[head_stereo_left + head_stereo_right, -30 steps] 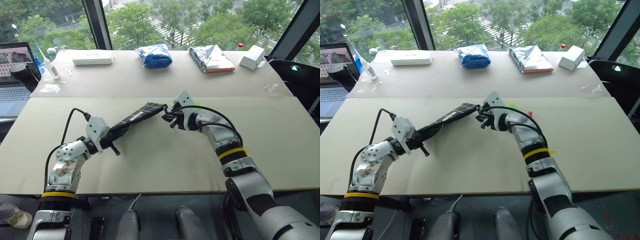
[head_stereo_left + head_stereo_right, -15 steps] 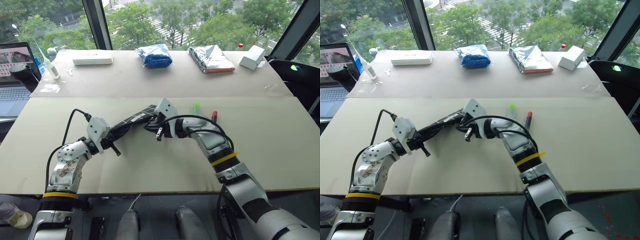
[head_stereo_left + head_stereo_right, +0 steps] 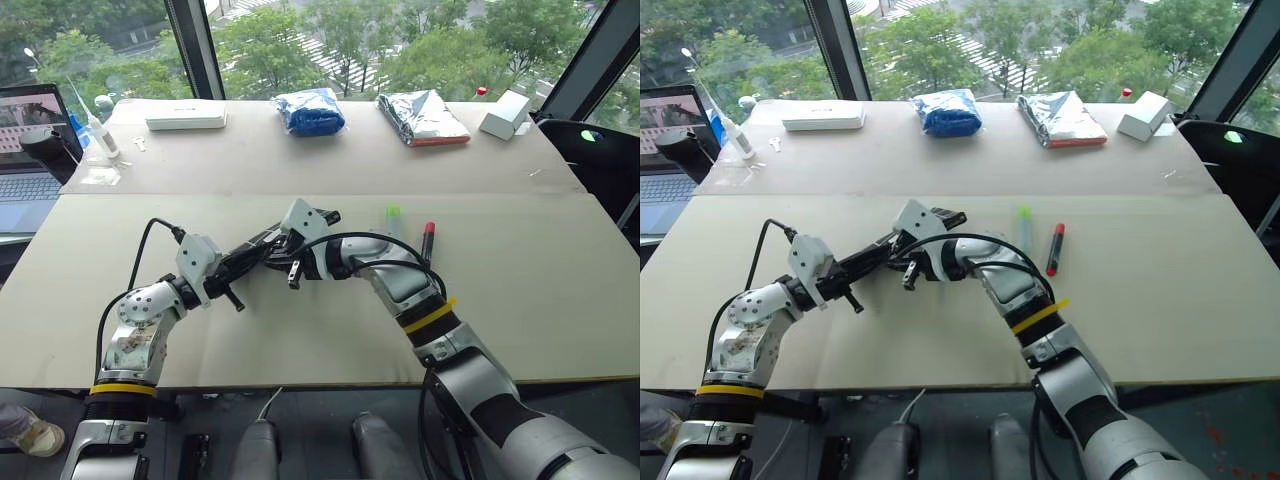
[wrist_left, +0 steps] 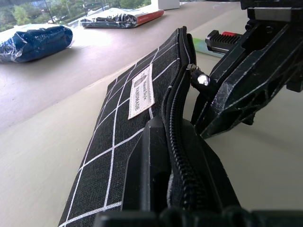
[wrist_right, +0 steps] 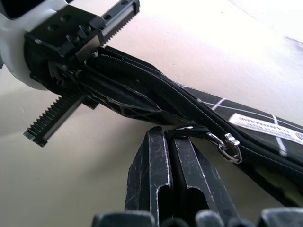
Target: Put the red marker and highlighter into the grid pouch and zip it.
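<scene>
Two pale beige tables (image 3: 300,320) butt together w/ a seam running left-right. On the near one, right of centre: the highlighter (image 3: 393,217) and the red marker (image 3: 428,235), side by side, just apart, both pointing near-far. On the far table (image 3: 250,150), left to right: a flat white box (image 3: 186,118), a blue plastic bag (image 3: 309,110), a silver foil bag (image 3: 421,117) (red edge at its near side), a small white box (image 3: 504,113). Far left: a clear wrapper (image 3: 100,177).

Silver arms, yellow bands, black cables.
</scene>
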